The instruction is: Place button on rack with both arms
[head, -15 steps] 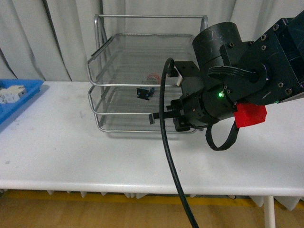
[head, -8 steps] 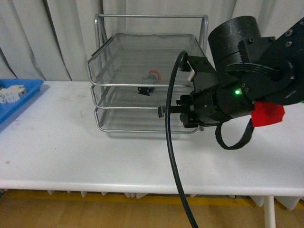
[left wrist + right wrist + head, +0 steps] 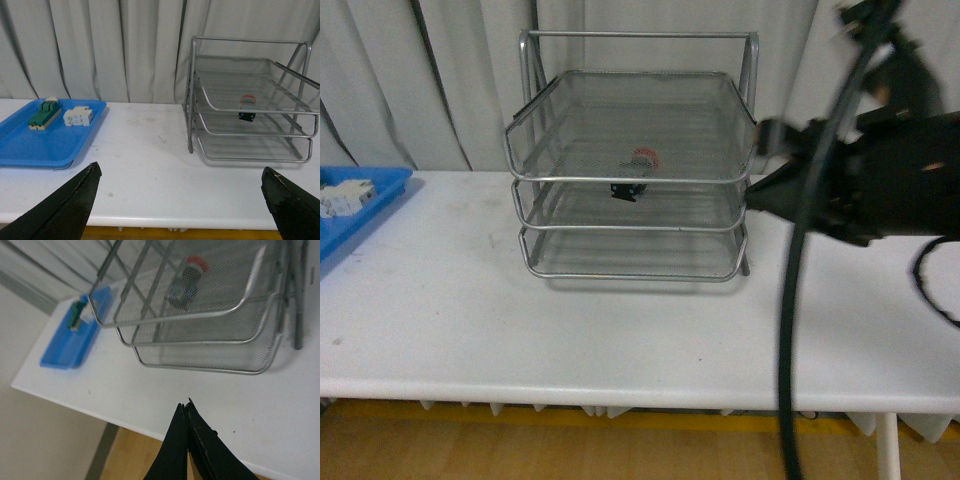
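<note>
The silver wire rack (image 3: 630,181) stands on the white table at the back centre. The button (image 3: 638,170), red cap on a dark body, lies on the middle tray and is seen partly through the top tray's mesh. It also shows in the left wrist view (image 3: 246,107) and the right wrist view (image 3: 186,277). My right gripper (image 3: 185,407) is shut and empty, off the rack's (image 3: 200,317) front right, over the table. My left gripper (image 3: 180,169) is wide open and empty, well back from the rack (image 3: 191,95).
A blue tray (image 3: 30,145) at the table's left holds a green-topped block (image 3: 44,113) and a white block (image 3: 78,116). My right arm (image 3: 870,190) and its black cable (image 3: 790,330) fill the right of the front view. Curtains hang behind the table.
My right arm has drawn back to the right, away from the rack's front. The tray with the button has slid back into the rack.
</note>
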Tool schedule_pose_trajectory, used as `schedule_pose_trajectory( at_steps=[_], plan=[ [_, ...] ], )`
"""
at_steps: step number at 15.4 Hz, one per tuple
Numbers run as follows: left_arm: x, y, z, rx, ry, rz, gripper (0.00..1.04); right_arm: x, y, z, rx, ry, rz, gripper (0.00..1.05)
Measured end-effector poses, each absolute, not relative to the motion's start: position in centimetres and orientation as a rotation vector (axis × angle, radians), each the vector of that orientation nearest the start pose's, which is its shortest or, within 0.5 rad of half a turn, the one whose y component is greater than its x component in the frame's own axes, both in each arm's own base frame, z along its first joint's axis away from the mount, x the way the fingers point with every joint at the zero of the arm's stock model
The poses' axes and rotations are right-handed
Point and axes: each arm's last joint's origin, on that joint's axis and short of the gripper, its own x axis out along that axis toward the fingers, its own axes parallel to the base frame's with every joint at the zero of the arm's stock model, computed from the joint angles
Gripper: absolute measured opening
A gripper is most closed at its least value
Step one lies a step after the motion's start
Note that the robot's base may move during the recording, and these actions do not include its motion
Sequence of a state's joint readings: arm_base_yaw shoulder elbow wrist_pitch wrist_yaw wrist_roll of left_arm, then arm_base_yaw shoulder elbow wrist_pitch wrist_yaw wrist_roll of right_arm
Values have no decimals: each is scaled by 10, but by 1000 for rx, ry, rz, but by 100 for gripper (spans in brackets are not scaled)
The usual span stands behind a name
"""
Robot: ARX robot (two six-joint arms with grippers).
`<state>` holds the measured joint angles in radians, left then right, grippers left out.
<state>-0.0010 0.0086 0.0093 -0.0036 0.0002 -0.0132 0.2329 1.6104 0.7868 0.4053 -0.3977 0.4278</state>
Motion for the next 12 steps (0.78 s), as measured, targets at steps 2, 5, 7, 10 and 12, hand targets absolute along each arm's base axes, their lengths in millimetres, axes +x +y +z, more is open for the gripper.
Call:
schedule_pose_trajectory(
  at_steps=[2, 5, 7, 10, 12],
  plan=[
    [98, 0, 166, -14, 3, -1, 98, 278, 48, 211, 555, 453, 464, 2],
    [98, 0, 166, -13, 3, -1, 98, 228, 12, 226, 517, 289, 344, 2],
    [98, 0, 166, -13, 3, -1, 98, 189, 3, 234, 264, 71, 99, 2],
    [98, 0, 166, -13, 3, -1, 98, 150, 0, 225, 70, 23, 3, 2],
    [98, 0, 166, -13, 3, -1, 98, 138, 0, 204, 25, -18, 3, 2]
  ],
)
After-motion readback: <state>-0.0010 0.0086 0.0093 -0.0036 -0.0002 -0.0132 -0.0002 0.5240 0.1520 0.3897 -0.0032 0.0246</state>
